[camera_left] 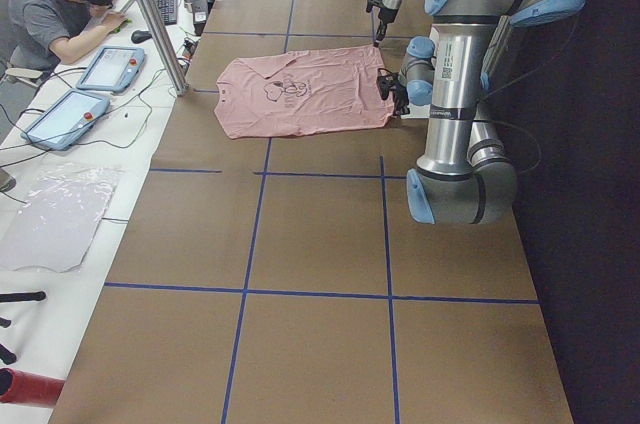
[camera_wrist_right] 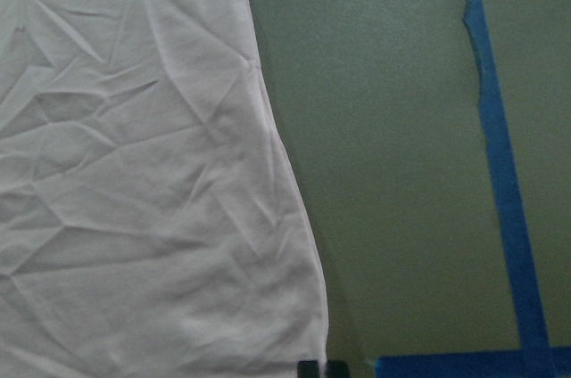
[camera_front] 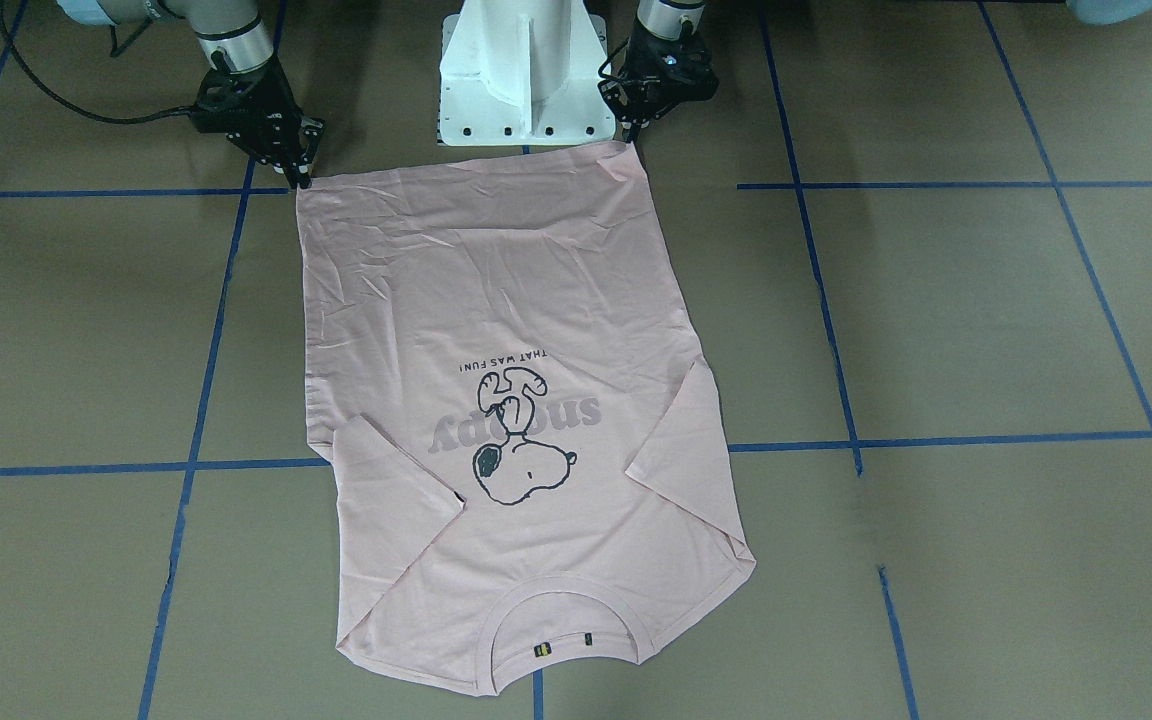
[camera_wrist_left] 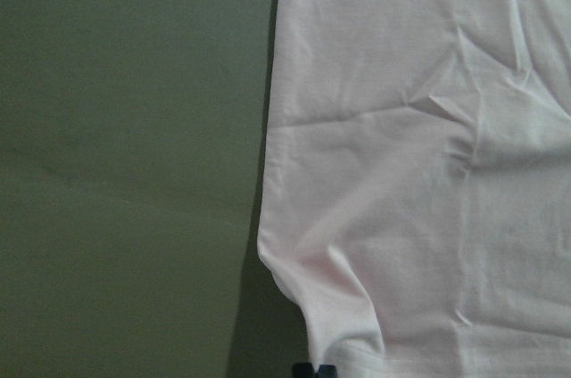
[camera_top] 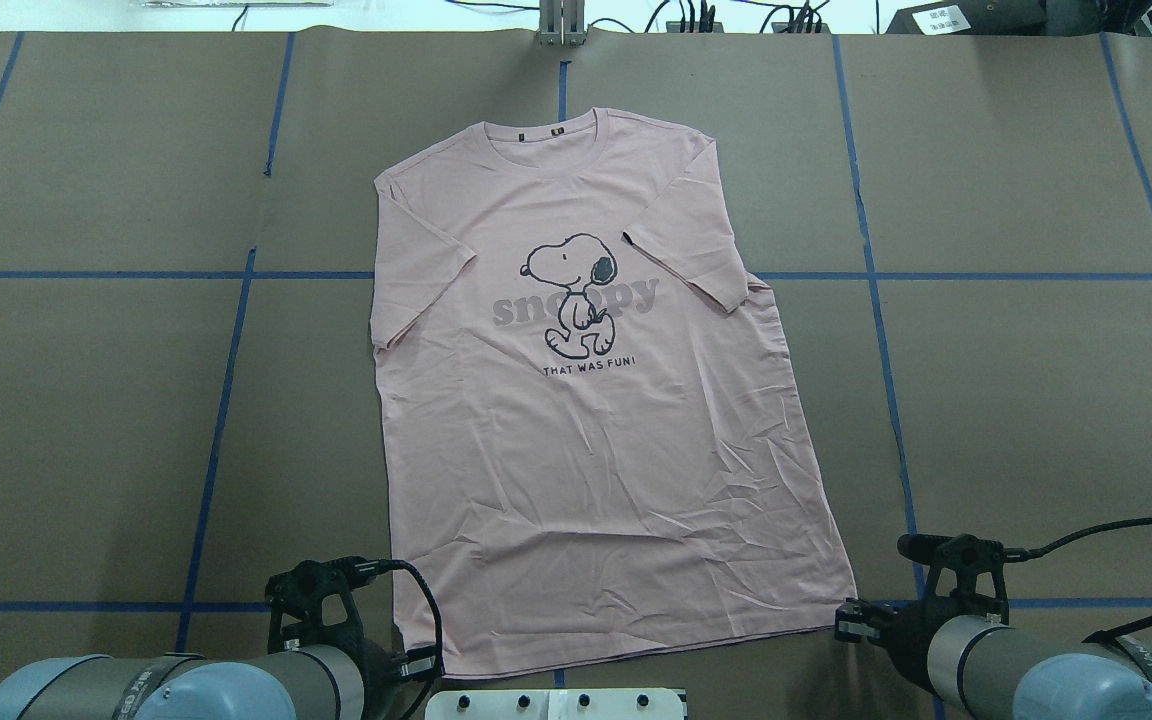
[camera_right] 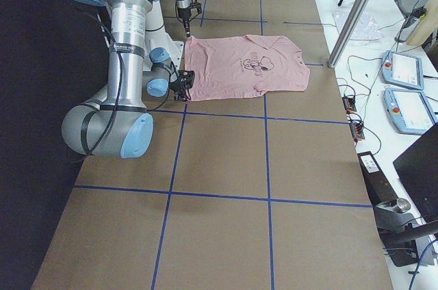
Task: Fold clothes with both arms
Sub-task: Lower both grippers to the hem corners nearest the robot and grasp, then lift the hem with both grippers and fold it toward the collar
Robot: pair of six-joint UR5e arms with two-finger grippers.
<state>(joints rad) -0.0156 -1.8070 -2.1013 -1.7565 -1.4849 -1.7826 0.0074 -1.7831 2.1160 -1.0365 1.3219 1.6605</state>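
The pale pink T-shirt lies flat on the brown table, print up, with its neck far from the robot; both sleeves are folded in over the body. It also shows in the front view. My left gripper is at one bottom hem corner, its fingertips pinched together on the cloth. My right gripper is at the other hem corner, still closing on the cloth. The hem runs nearly straight between the two grippers. In the overhead view both grippers show.
The white pedestal base stands just behind the hem, between the arms. Blue tape lines cross the brown table. An operator sits at a side bench with tablets. Teach pendants lie off the table's far side.
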